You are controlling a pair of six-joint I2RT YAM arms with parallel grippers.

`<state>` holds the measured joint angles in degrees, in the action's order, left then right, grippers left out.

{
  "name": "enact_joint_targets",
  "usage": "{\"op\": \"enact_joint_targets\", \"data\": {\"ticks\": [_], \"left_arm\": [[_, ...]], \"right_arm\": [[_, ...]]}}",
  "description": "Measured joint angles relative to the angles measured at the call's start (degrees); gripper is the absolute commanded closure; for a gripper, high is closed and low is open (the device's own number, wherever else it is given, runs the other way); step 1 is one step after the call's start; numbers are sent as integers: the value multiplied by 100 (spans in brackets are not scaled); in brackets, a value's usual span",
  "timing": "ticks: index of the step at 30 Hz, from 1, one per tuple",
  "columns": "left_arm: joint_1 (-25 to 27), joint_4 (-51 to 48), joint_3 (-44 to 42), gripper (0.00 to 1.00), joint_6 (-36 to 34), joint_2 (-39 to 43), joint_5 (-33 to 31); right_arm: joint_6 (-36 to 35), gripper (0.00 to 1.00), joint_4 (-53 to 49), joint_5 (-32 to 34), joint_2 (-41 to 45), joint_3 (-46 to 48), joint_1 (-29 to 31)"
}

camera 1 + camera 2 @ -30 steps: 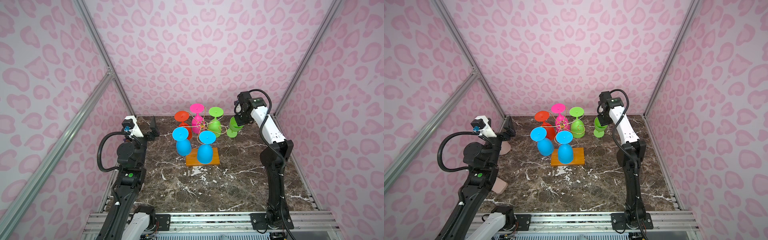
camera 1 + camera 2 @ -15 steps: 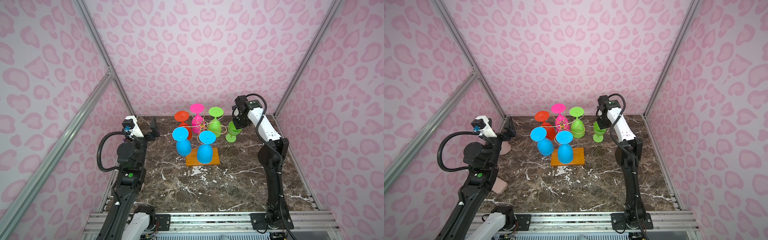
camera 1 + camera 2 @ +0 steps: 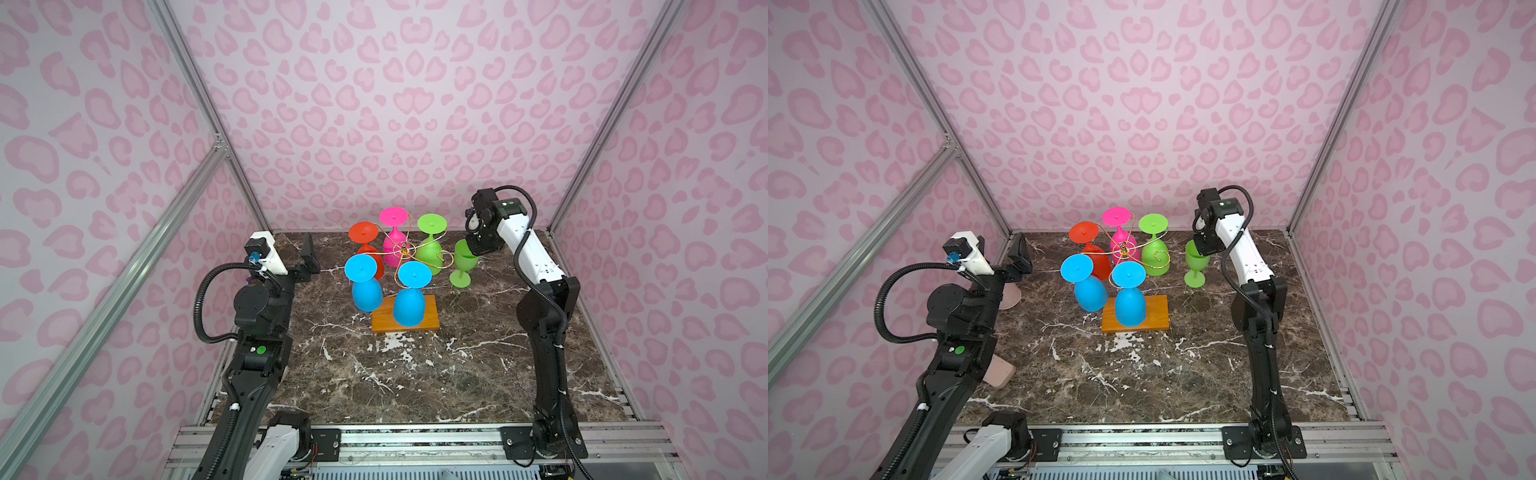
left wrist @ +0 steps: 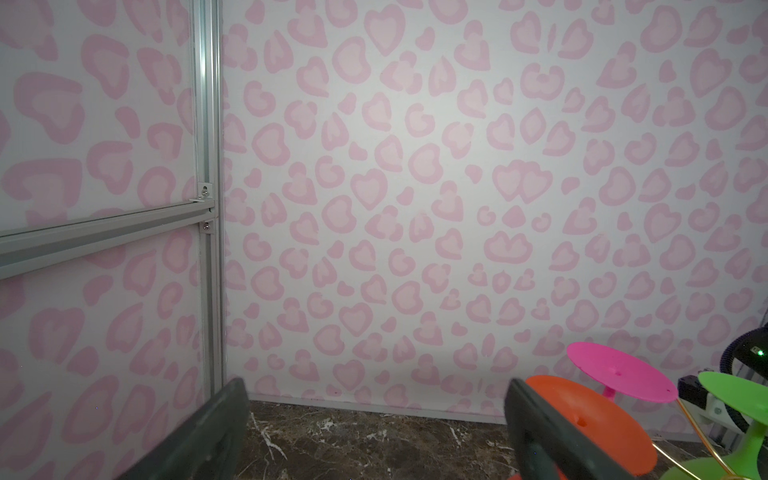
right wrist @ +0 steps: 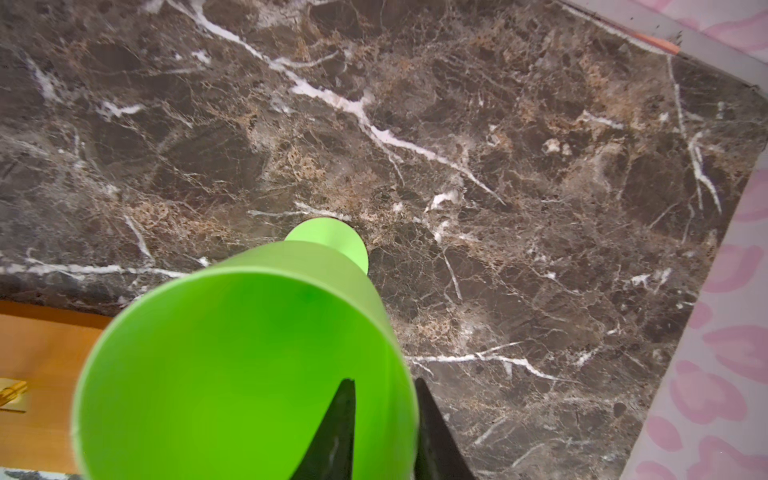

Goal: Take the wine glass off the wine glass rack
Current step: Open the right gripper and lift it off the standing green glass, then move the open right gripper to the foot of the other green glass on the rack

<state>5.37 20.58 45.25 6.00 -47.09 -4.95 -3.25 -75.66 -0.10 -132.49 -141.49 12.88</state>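
Though perhaps loose, right gripper [image 5: 383, 384] astride wine glass [image 5: 232, 357].

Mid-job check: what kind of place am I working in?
Probably a robot test cell: aluminium frame posts hold pink heart-print wall panels around a marble-look tabletop, and the left arm and right arm are mounted on a metal rail at its front edge.
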Motion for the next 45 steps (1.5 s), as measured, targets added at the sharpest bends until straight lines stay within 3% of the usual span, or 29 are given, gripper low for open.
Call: {"op": "enact_joint_targets", "data": {"ticks": [6,11,15,22,25,35,45], "left_arm": [[-7,-52,0,3,4,-26,0],[-11,-103,0,3,7,-26,-2],[-13,-116,0,3,9,-24,-2],[-17,-120,0,3,28,48,-2],[-22,-118,0,3,31,74,0],[-22,-120,-2,3,48,94,2],[-33,-120,-2,3,48,94,4]], "right_arm": [[175,64,153,-538,601,-186,-208],[393,62,514,-1410,1248,-28,-428],[748,57,1248,-2382,2050,966,-636],[2105,46,3663,-4022,3591,3477,-817],[2728,35,4590,-4522,3792,3987,-804],[3064,34,5294,-4645,3407,3733,-186],[2763,45,4876,-4336,2876,3136,210]]}}
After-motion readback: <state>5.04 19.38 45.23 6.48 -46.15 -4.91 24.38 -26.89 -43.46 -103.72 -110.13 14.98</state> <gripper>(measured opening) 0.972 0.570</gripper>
